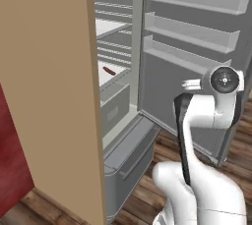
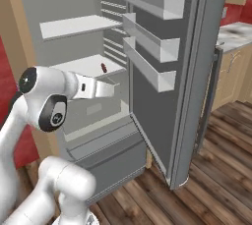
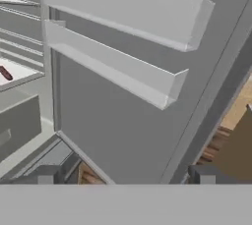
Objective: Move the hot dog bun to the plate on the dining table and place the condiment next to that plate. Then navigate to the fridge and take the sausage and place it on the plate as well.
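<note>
Sausage point(image 1: 109, 70) lies near the front edge of a middle shelf point(image 1: 114, 78) in the open fridge point(image 2: 197, 71). Your gripper point(image 3: 125, 175) is released, empty, facing the door racks. Fetch step: next, swing toward that shelf.

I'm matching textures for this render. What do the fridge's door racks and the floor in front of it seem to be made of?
The door racks look like pale, matte, slightly see-through plastic: thin, smooth walls with soft edges. The floor looks like dark reddish-brown wood planks, with visible seams and grain. The fridge edge reads as brushed grey metal, though that's less certain.
</note>
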Tool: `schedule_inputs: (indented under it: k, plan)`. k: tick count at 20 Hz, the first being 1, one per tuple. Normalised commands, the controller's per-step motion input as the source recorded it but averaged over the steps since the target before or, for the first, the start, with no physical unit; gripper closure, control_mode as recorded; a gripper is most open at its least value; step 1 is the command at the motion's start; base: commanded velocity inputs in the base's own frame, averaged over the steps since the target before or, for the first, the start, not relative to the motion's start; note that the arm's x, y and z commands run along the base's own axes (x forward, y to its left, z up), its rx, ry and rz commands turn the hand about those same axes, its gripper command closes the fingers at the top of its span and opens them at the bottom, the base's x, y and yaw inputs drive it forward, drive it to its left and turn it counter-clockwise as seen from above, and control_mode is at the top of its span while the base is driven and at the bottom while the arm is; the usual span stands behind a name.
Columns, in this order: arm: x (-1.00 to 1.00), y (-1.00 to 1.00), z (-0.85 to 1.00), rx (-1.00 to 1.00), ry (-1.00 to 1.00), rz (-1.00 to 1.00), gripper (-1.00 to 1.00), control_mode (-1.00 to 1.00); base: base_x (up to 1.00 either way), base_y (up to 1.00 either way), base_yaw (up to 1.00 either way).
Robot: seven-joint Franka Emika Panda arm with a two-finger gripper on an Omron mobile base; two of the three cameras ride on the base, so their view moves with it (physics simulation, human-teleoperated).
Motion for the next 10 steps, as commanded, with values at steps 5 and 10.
schedule_inputs:
  k: [5,10]
  plan:
    - [1.00,0.03,0.00,-0.03,0.33,-0.08,-1.00,-1.00,0.00,0.00,0.00]
    - [1.00,-0.05,0.00,0.00,0.17,-0.02,-1.00,-1.00,0.00,0.00,0.00]
